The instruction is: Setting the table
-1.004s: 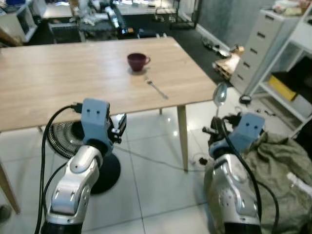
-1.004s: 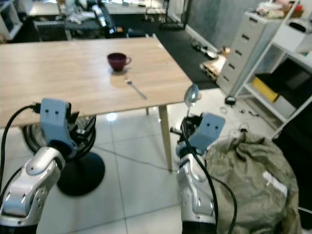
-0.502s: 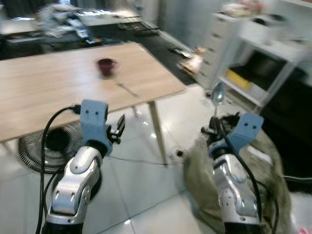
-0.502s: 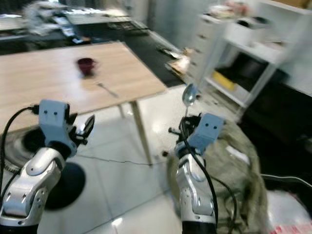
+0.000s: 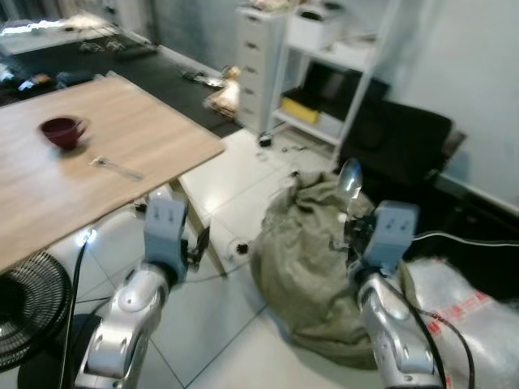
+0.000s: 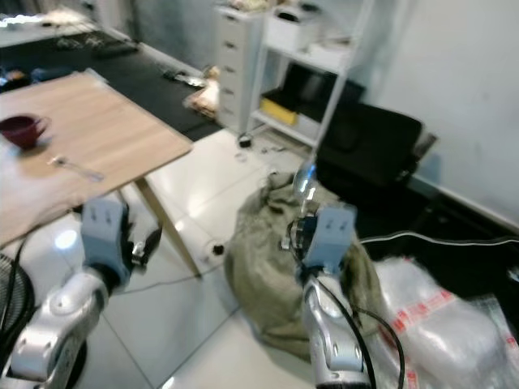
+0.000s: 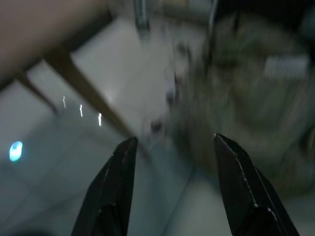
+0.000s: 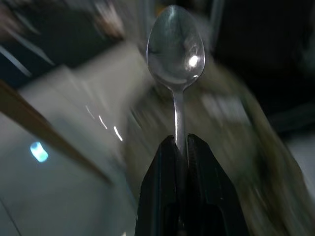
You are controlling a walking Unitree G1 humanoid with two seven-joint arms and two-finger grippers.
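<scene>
Here, from the head, the table sits at the left, bearing a dark red cup and a fork just beside it. The right gripper holds a spoon upright over a green sack on the floor. The left gripper hangs below the table edge.

Left wrist: fingers spread, nothing between them.

Right wrist: fingers pinch the spoon's handle, bowl up.
</scene>
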